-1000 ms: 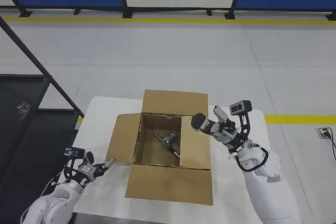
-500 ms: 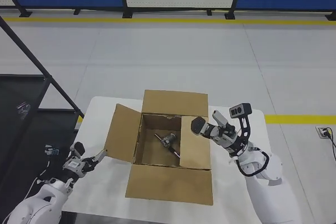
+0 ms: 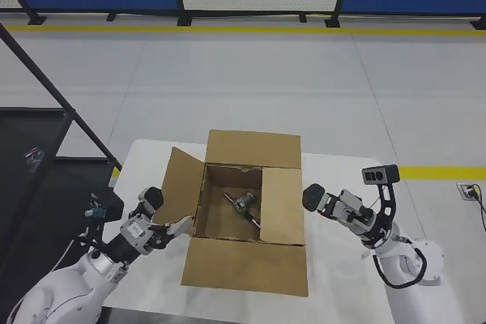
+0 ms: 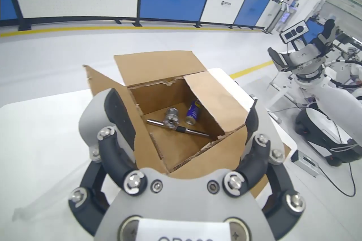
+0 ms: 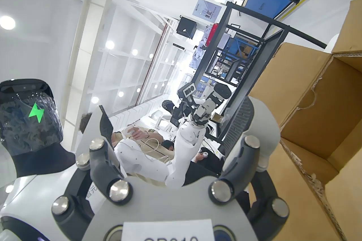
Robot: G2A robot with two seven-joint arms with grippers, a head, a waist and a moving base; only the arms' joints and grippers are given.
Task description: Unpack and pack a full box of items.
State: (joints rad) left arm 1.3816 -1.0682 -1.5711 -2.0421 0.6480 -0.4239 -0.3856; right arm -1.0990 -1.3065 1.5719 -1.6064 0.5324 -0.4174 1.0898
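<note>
An open cardboard box [image 3: 245, 266] stands mid-table. Inside lie a metal cylinder part [image 3: 244, 202] and a thin shiny rod [image 3: 252, 217]. The left wrist view looks into the box [image 4: 158, 69] and shows the metal part [image 4: 171, 116], the rod [image 4: 181, 128] and a blue can [image 4: 194, 111]. My left gripper [image 3: 166, 212] is open beside the raised left flap [image 3: 184, 185], its fingers [image 4: 120, 112] wide apart at the box's near corner. My right gripper [image 3: 314, 198] is open and empty, just right of the inward-folded right flap [image 3: 281, 206]. The right wrist view has the box [image 5: 305, 101] at its side.
The white table [image 3: 146, 162] has bare room left of the box and a narrower strip on the right [image 3: 340, 251]. A black frame rack [image 3: 32, 162] stands off the table's left side. The box's rear flap [image 3: 253, 148] and front flap lie spread outward.
My left gripper came up from the table's front-left corner to the left flap, which now stands more upright. My right gripper drew back rightward, off the right flap.
</note>
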